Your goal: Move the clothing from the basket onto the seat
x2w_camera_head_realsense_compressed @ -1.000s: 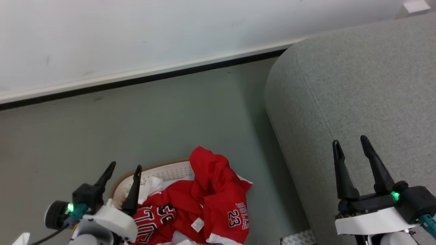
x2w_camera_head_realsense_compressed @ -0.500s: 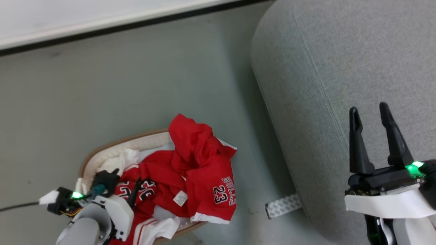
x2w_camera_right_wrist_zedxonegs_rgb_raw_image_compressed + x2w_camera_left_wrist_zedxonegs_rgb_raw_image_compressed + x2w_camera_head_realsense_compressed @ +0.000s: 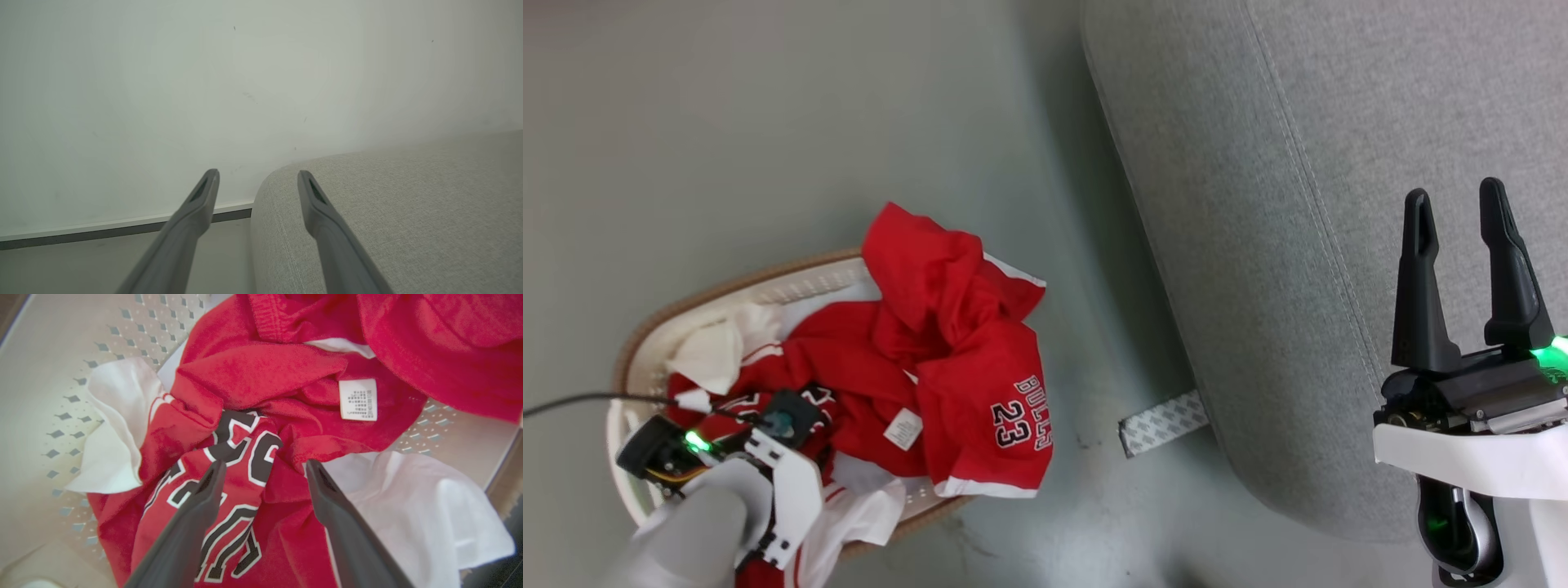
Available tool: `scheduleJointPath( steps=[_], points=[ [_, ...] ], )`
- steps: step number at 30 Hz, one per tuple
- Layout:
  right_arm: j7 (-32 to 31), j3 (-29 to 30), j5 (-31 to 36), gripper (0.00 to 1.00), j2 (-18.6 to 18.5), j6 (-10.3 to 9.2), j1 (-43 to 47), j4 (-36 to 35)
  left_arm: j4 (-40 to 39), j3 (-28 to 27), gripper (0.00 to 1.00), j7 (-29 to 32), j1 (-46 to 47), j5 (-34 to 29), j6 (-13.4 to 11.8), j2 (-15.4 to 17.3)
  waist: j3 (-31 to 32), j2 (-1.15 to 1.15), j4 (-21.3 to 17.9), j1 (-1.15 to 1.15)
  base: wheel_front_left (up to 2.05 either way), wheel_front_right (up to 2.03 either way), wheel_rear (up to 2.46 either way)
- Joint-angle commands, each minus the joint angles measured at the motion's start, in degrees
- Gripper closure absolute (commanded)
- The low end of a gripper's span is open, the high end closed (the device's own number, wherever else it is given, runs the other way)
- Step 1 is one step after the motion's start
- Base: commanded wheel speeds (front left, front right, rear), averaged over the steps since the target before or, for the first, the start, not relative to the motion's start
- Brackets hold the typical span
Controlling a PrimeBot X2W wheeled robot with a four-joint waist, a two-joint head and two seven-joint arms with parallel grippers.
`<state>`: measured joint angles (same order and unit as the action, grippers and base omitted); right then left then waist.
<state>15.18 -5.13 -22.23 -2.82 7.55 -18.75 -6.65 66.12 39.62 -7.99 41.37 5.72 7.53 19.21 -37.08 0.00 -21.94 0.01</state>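
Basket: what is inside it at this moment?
The basket holds crumpled red clothing with white fabric mixed in; one jersey spills over the rim. The left gripper is open, fingertips at the pile. Whatever lies beneath the pile is covered.

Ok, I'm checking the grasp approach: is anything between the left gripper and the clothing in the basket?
Nothing visible does. The left gripper is open with its fingers right at the red clothing in the basket; the lettered fold lies between its fingertips, with no other item over it.
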Motion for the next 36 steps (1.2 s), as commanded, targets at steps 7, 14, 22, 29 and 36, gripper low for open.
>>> scheduleJointPath(
  steps=[7,14,22,29,36],
  points=[
    [0.0,-1.1,-1.7,0.00,-0.1,-0.12,-1.2,-1.9,3.3,5.9,0.00,4.5,5.3,4.6,-0.1,3.1,-5.3,0.00,-3.2,-0.01,0.00,0.00,0.00],
    [0.0,-2.4,-3.8,0.00,-0.1,-0.12,-1.4,-1.6,5.1,7.5,0.00,5.5,6.7,6.0,-0.1,4.2,-7.0,0.00,-4.8,-0.01,0.00,0.00,0.00],
    [0.0,-2.3,-3.5,0.00,-0.1,-0.12,-1.2,-1.2,5.8,10.2,1.00,5.7,6.4,8.3,-0.1,3.1,-6.1,0.00,-4.9,-0.01,0.00,0.00,0.00],
    [0.0,-2.6,-1.8,0.00,-0.1,-0.12,-1.9,-0.5,6.4,10.5,1.00,3.7,5.6,10.4,-0.1,1.8,-2.9,0.00,-3.7,-0.01,0.00,0.00,0.00],
    [0.0,-1.5,0.4,0.00,-0.1,-0.12,-0.2,1.4,6.8,8.9,1.00,-1.0,3.3,13.4,-0.2,-1.8,4.7,0.00,-0.1,-0.01,0.00,0.00,0.00]
  ],
)
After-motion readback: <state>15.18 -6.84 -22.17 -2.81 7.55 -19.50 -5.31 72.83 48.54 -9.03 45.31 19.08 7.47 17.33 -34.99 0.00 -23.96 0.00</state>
